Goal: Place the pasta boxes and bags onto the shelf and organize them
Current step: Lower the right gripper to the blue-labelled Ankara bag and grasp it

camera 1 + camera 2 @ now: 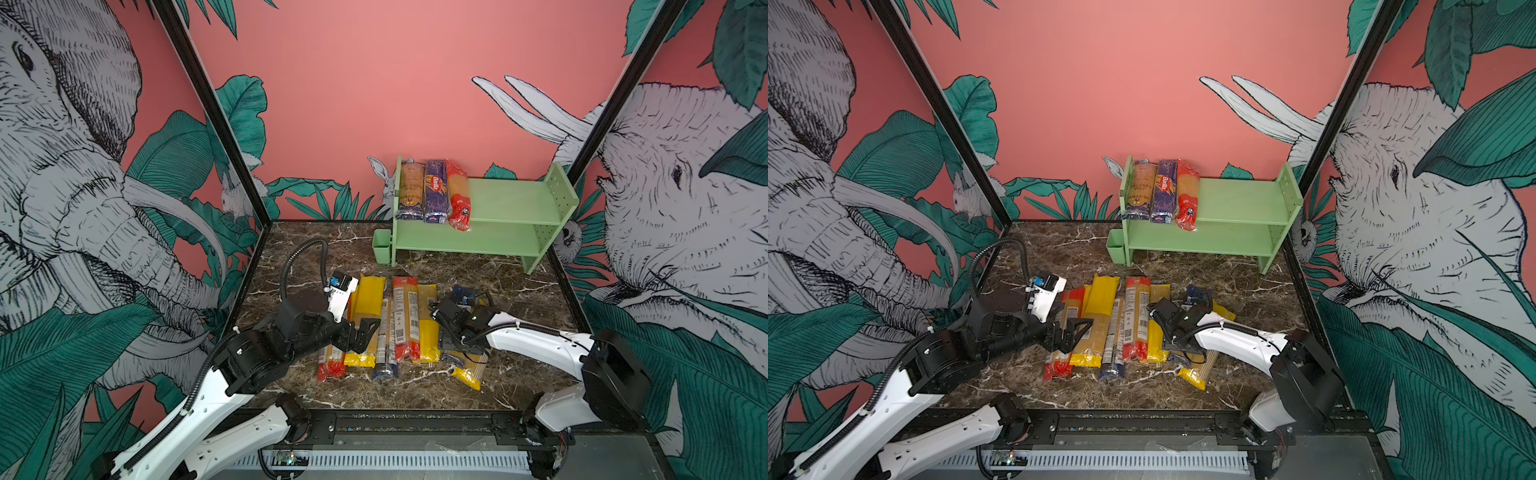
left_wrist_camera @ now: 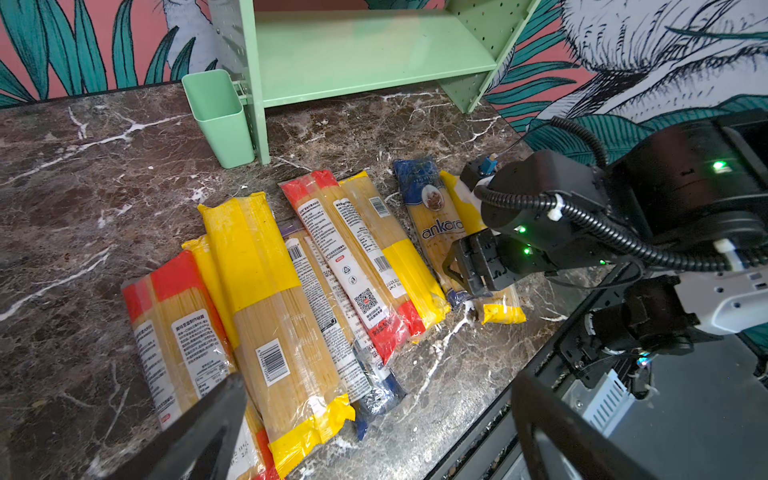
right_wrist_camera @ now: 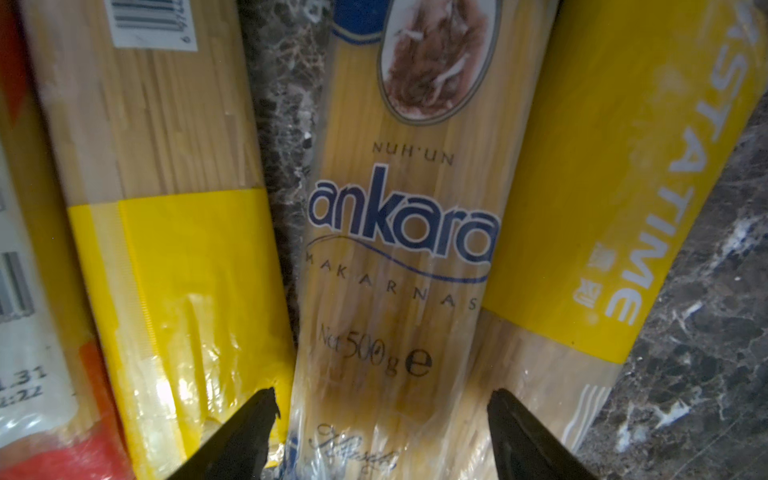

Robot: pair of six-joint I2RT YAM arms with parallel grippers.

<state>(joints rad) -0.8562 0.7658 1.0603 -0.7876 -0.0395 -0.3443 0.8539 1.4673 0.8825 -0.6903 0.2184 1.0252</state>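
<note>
Closest in, a black front rail [image 1: 415, 419] and a grey slotted cable duct [image 1: 415, 459] run along the near edge, where both white arms are rooted. Beyond them spreads a dark brown marble-patterned tabletop [image 1: 316, 249] veined in white. It is boxed in by salmon-pink walls [image 1: 353, 83] printed with teal leaves, elephants and rabbits, and by two slanting black frame posts [image 1: 208, 104].

A row of long clear spaghetti bags [image 1: 399, 316] with red, yellow or blue ends lies side by side on the near half of the tabletop, some overlapping. The left gripper [image 1: 370, 330] hangs over the left part of that row, jaws wide apart and holding nothing. The right gripper [image 3: 384, 399] is low at the row's right end, jaws spread to either side of a clear blue-ended Ankara spaghetti bag [image 3: 399, 232]. Its black fingertips [image 3: 257, 419] sit at the bag's edges; whether they press it I cannot tell. A yellow-banded bag [image 3: 602, 187] touches that bag along one side.

At the back right stands the light green two-tier shelf [image 1: 511, 195] with perforated side panels, a small green cup [image 1: 382, 245] fixed to its left panel. Three packs lie side by side at the left end of its upper tier: a brownish bag with dark ends [image 1: 410, 189], a dark blue Barilla box [image 1: 436, 189] and a red-ended bag [image 1: 457, 195] that overhangs the front edge.
</note>
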